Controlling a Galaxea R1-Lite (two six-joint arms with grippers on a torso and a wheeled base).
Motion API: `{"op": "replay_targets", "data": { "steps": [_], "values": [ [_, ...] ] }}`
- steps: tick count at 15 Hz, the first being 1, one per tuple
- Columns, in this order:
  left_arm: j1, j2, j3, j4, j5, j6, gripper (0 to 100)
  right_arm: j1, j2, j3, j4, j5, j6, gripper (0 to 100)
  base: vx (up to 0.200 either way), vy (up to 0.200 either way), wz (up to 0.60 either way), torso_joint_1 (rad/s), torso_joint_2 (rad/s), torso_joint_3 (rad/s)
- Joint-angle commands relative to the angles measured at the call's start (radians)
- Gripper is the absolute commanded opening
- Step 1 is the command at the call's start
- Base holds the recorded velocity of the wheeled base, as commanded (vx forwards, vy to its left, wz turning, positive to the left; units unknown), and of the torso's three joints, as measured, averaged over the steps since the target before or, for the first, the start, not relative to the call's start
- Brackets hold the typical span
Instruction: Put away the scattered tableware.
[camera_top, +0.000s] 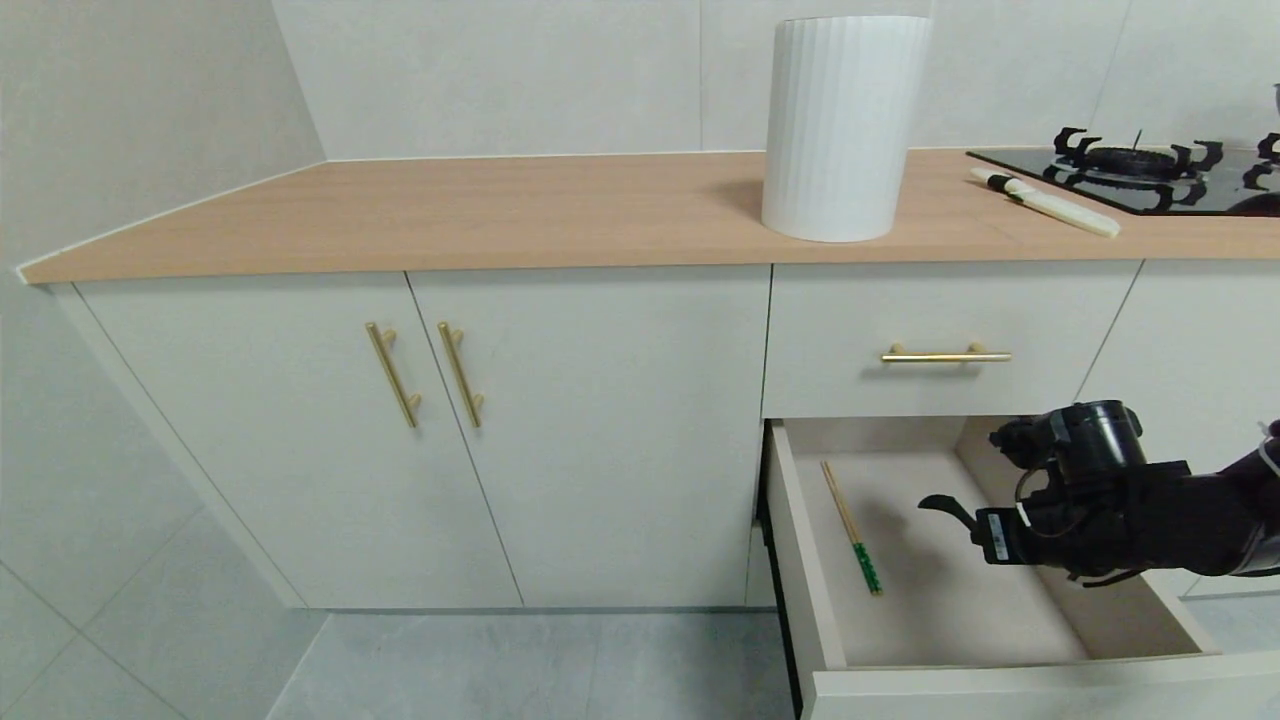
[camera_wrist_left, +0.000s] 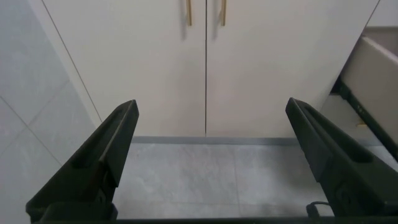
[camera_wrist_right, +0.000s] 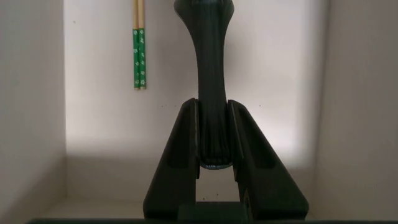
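Placing step, as I judge it. My right fingers (camera_wrist_right: 177, 149) are clamped on a dark utensil (camera_wrist_right: 211, 56) above the open drawer (camera_top: 800, 540). The chopsticks (camera_top: 852, 540) lie on the drawer floor, ahead of the utensil's tip. My left fingers (camera_wrist_left: 106, 155) stand apart, empty. The next move calls for lowering the utensil, then releasing it beside the chopsticks.

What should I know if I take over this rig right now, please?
Left gripper: jaws open, empty, low in front of the cabinet doors.
Right gripper: jaws shut on a dark utensil, held over the open drawer.
Done: a pair of chopsticks lies in the drawer.
Left: release the utensil into the drawer; a pale knife-like item lies on the counter beside the stove; probably close the drawer afterward.
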Motion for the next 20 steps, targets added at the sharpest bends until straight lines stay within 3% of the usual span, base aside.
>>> {"op": "replay_targets", "data": {
  "steps": [1,6,9,11,20],
  "values": [
    [0.0,0.0,0.0,0.0,0.001,0.0,100,-0.001,0.0,-0.002,-0.006,0.0,0.0,0,0.0,0.0,0.0,-0.027,0.09,0.051],
    [0.0,0.0,0.0,0.001,0.001,0.0,100,-0.001,0.017,-0.003,-0.068,0.002,-0.004,0,0.0,0.0,0.0,-0.002,0.01,0.007],
    [0.0,0.0,0.0,0.0,0.001,0.0,100,0.019,0.134,-0.022,-0.315,-0.003,-0.026,0,0.0,0.0,0.0,0.0,0.0,0.0],
    [0.0,0.0,0.0,0.0,0.001,0.0,100,0.021,0.226,-0.06,-0.397,-0.04,-0.027,0,0.0,0.0,0.0,0.0,0.0,0.0],
    [0.0,0.0,0.0,0.0,0.001,0.0,100,0.024,0.436,-0.166,-0.404,-0.1,-0.024,0,0.0,0.0,0.0,0.0,0.0,0.0]
  ]
}}
